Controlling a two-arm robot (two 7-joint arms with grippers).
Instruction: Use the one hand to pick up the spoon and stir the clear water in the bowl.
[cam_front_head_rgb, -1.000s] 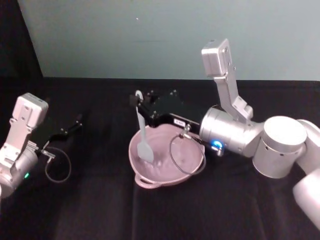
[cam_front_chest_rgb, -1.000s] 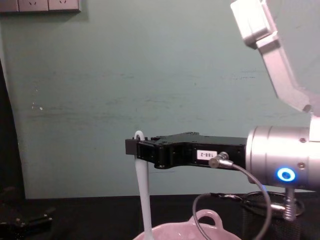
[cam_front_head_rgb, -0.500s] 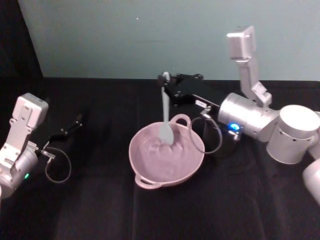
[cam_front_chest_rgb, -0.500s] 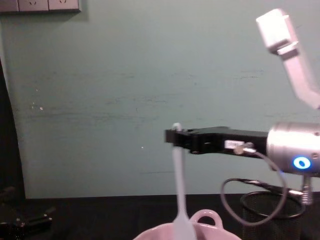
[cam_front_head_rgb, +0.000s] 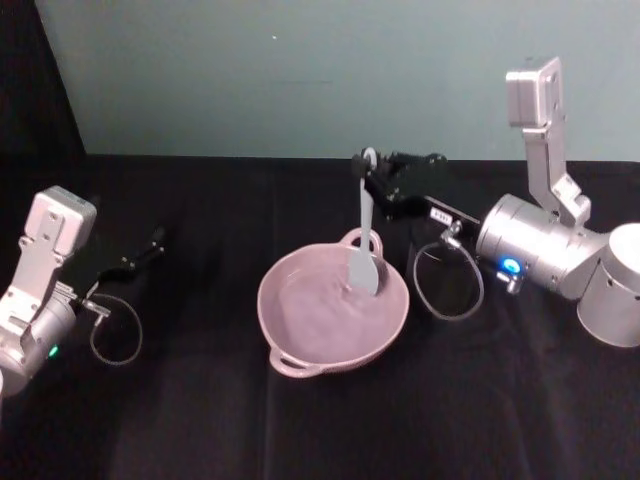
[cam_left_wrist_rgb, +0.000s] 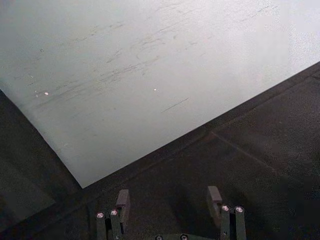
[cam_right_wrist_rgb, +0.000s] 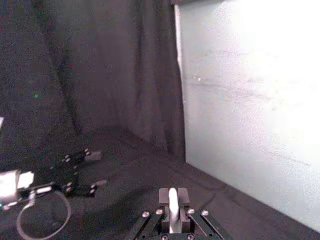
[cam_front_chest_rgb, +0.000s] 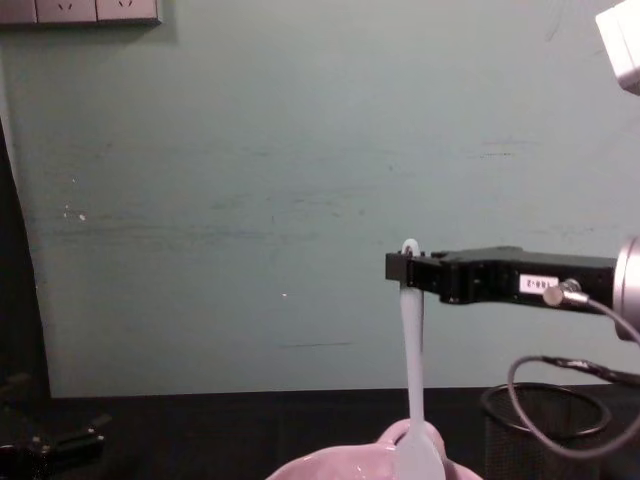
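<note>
Right hand (cam_front_head_rgb: 368, 172) holds one spoon (cam_front_head_rgb: 364, 245) — in one bowl (cam_front_head_rgb: 300, 322) (pink).

White spoon (cam_front_head_rgb: 364, 240); pale pink bowl (cam_front_head_rgb: 272, 318); mesh cup (cam_front_chest_rgb: 550, 420) seemingly black.

A pale teal wall (cam_front_head_rgb: 270, 80) stands behind the work, evenly lit, with faint scuffs and scratches across its paint. A row of white wall sockets (cam_front_chest_rgb: 80, 10) sits at the top left corner of the chest view. A black cloth (cam_front_head_rgb: 200, 420) covers the table from the wall's foot forward, and at the robot's left a black curtain (cam_right_wrist_rgb: 100, 75) hangs in folds, meeting the wall's edge.
</note>
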